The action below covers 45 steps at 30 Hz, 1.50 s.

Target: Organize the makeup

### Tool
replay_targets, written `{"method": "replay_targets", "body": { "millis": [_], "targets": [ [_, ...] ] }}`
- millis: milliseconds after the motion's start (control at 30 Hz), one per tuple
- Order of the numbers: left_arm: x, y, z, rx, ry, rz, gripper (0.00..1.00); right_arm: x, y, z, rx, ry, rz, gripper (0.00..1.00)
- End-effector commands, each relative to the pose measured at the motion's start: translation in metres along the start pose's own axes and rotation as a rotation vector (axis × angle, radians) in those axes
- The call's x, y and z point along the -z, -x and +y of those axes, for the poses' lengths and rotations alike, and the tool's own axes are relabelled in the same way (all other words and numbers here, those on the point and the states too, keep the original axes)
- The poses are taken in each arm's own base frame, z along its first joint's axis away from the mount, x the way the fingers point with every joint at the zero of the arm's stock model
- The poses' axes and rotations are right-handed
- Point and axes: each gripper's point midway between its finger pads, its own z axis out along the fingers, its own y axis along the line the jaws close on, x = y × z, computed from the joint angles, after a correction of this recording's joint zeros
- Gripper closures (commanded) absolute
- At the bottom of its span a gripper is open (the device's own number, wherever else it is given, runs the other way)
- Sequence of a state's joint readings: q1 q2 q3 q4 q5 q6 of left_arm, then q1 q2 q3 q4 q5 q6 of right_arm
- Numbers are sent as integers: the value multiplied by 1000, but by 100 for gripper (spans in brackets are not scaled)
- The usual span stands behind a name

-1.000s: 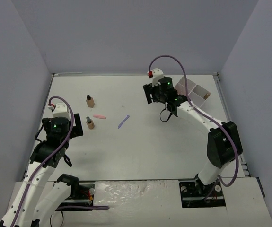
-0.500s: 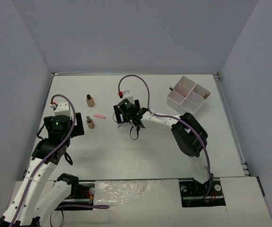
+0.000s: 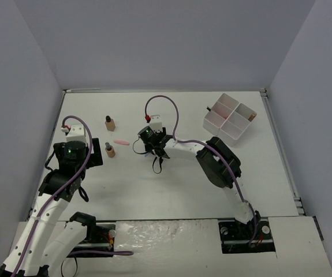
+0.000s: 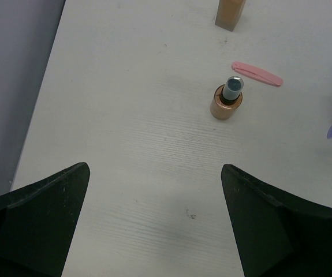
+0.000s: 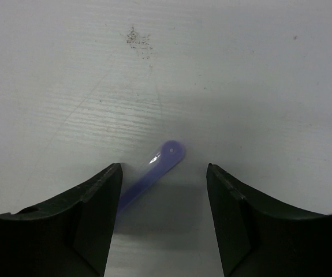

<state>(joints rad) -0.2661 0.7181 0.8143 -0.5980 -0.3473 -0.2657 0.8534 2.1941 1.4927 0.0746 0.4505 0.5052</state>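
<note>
**Over the purple pencil (image 5: 161, 160): right gripper (image 5: 163, 168) part open, left gripper (image 4: 154, 170) spread wide**

In the overhead view the left arm rises from the bottom left corner and bends up to the left middle of the frame. The left gripper is spread wide and holds nothing, with only bare table (image 3: 183, 190) between its fingers. Just beyond it, right of centre in the left wrist view, a tan bottle (image 4: 226, 101) with a dark cap stands upright. A pink pencil (image 4: 258, 74) lies flat just past it. A second tan bottle (image 4: 230, 12) stands farther on, cut off by the top edge.

The right arm reaches from the bottom right to the centre of the overhead view, elbow folded, wrist pointed down at the table. The right gripper is part open, with a finger on either side of the purple pencil. The pencil lies flat and slanted, ungripped. Whether its lower end touches the picture-left finger or passes under it cannot be told.

The white tray (image 3: 219, 128) sits at the upper right, well apart from both grippers.
</note>
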Motion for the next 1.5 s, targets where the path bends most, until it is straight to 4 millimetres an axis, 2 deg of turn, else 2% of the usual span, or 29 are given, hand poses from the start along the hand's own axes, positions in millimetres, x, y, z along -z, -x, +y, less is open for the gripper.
{"method": "replay_targets", "body": {
  "millis": [0, 133, 300, 433, 467, 533, 600, 667, 800, 900, 1000, 1167, 1333, 1467],
  "targets": [
    [1, 19, -1, 35, -3, -63, 3, 7, -4, -12, -11, -51, -13, 58],
    [2, 20, -1, 37, -7, -68, 3, 14, -22, -31, 20, -51, 36, 76],
    [2, 20, -2, 37, -10, -67, 3, 29, -22, -49, 20, -4, 67, 96],
    [1, 20, -3, 37, -14, -67, 3, 40, -20, -62, 51, 59, 80, 100],
    [1, 19, -2, 38, -13, -66, 3, 47, -8, -60, 54, 114, 60, 100],
    [2, 20, -2, 37, -13, -67, 3, 59, 4, -70, 79, 152, 36, 100],
    [2, 20, -2, 39, -14, -68, 3, 76, 33, -76, 119, 198, -32, 100],
    [2, 20, -2, 37, -14, -68, 3, 89, 61, -93, 198, 203, -101, 100],
    [2, 21, -1, 38, -11, -73, 3, 99, 106, -135, 390, 170, -192, 100],
    [3, 22, -1, 39, -10, -77, 3, 90, 133, -172, 434, 134, -211, 100],
    [4, 23, 0, 39, -8, -83, 3, 82, 157, -201, 460, 79, -243, 100],
    [6, 22, 3, 38, 1, -85, 3, 70, 189, -219, 505, 98, -325, 100],
    [6, 23, 5, 37, 11, -90, 3, 51, 190, -236, 526, 136, -314, 100],
    [6, 23, 6, 37, 16, -92, 3, 37, 177, -250, 531, 142, -278, 100]
  ]
}}
